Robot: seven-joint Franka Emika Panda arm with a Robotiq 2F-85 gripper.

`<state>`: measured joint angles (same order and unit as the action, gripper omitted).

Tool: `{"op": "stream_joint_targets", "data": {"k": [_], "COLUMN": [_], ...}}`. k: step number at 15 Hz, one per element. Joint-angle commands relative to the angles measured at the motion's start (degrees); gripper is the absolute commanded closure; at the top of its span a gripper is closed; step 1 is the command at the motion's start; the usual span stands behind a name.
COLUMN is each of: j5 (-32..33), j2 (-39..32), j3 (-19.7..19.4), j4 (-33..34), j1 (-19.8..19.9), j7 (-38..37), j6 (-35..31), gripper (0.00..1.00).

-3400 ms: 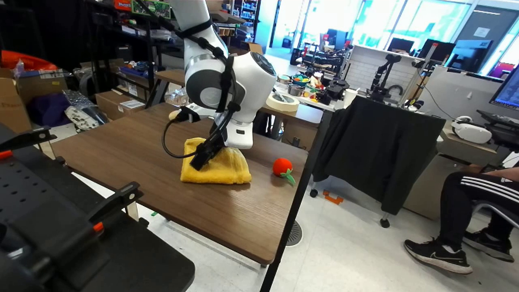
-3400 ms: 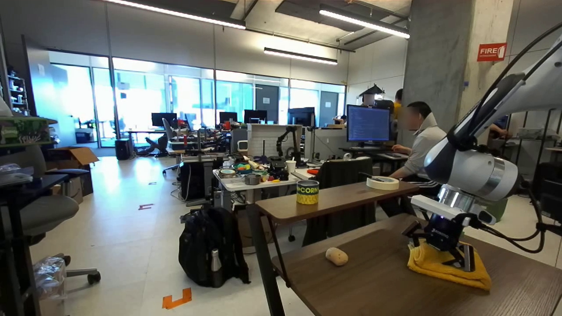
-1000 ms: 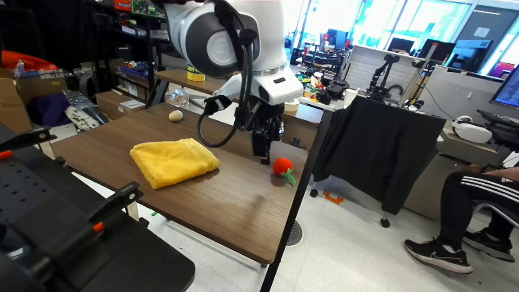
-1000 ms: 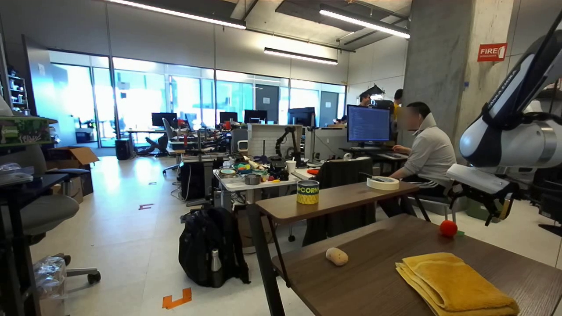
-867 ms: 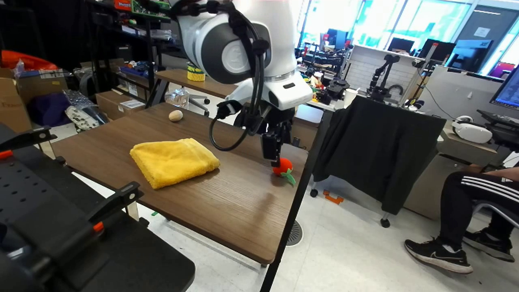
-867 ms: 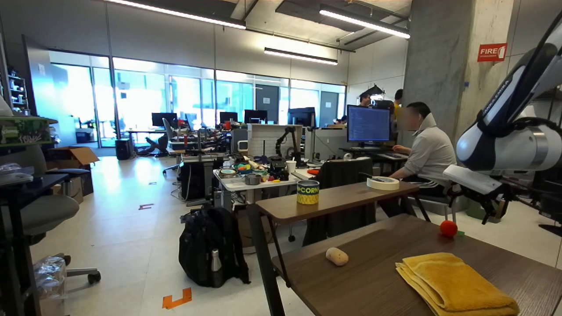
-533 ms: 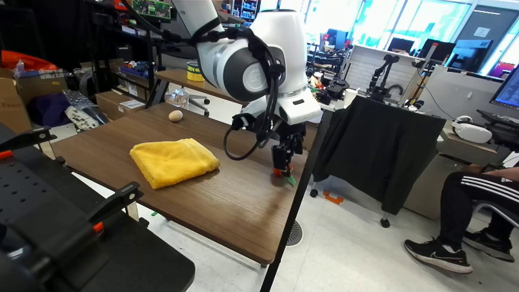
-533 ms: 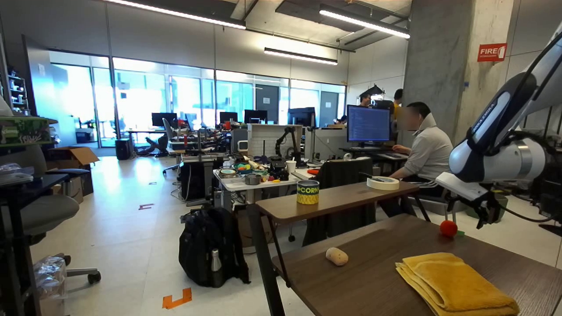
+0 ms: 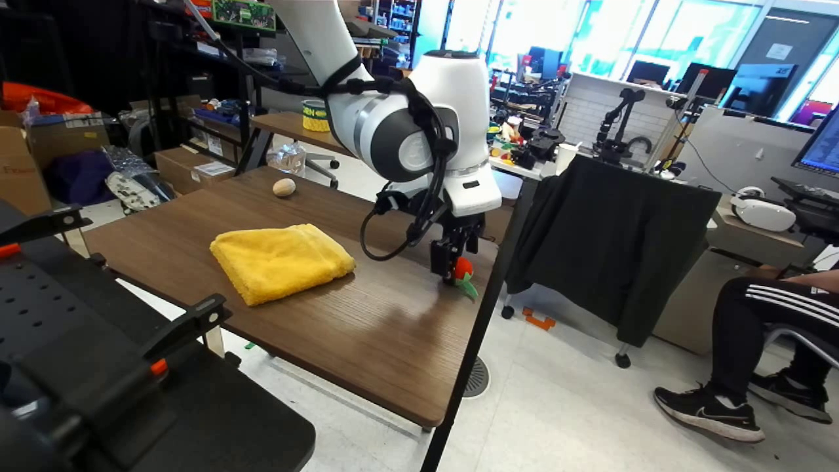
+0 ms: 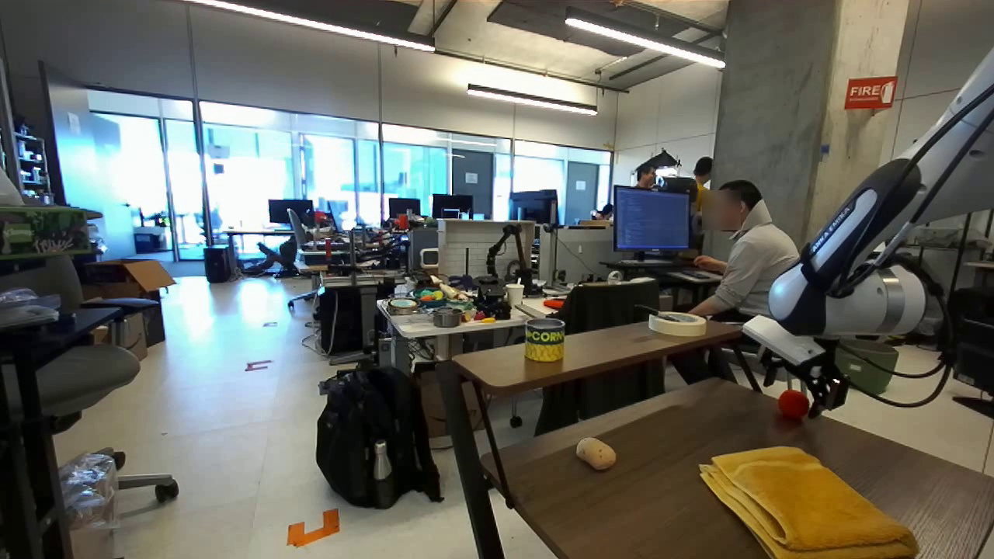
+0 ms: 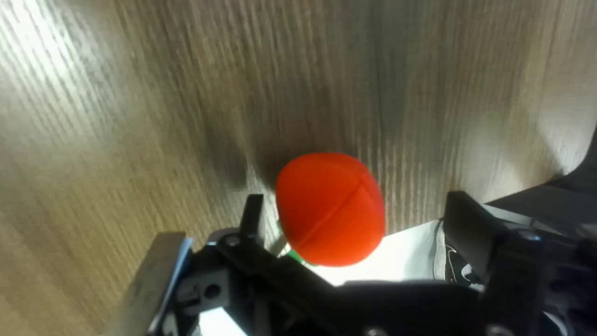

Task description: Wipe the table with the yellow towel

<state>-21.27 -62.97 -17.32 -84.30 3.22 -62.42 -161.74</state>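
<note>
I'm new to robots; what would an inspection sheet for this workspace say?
Surface: brown wood-grain table, reflecting light.
Job's things: yellow towel, folded, lying on the table, not held.
Clutter: red ball and potato-like object, both on the table.
Gripper: open, close to the red ball; no grip seen.
Cables: black cable strapped along the white arm, looping out beside it.
Surroundings: seated person near a monitor; backpack on the floor.

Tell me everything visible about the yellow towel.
The yellow towel is a bright, plush-looking cloth, folded into a thick, roughly rectangular pad. Stacked folds show along one side in an exterior view, where the bottom of the picture crops it. It lies flat near an edge of the table, and nothing else visibly touches it. Its underside is hidden.
</note>
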Motion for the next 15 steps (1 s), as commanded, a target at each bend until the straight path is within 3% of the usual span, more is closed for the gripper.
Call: {"op": "stream_joint_targets", "data": {"k": [1,4,8,13,15], "j5": [0.31,0.20,-0.47,-4.54,-6.46], "j2": [-1.60,-0.75,4.40,15.51,16.88], "j3": [4.03,6.08,9.66,22.85,25.91], "j4": [4.88,3.99,-2.48,-14.49,-15.12], "j1": [3.68,5.26,7.09,10.08,7.94], "j7": [-0.17,1.10,5.78,19.85,21.71], "j6": [2.22,1.69,-0.24,-5.84,-4.41], "gripper": [0.34,0.65,0.96,0.97,0.96]}}
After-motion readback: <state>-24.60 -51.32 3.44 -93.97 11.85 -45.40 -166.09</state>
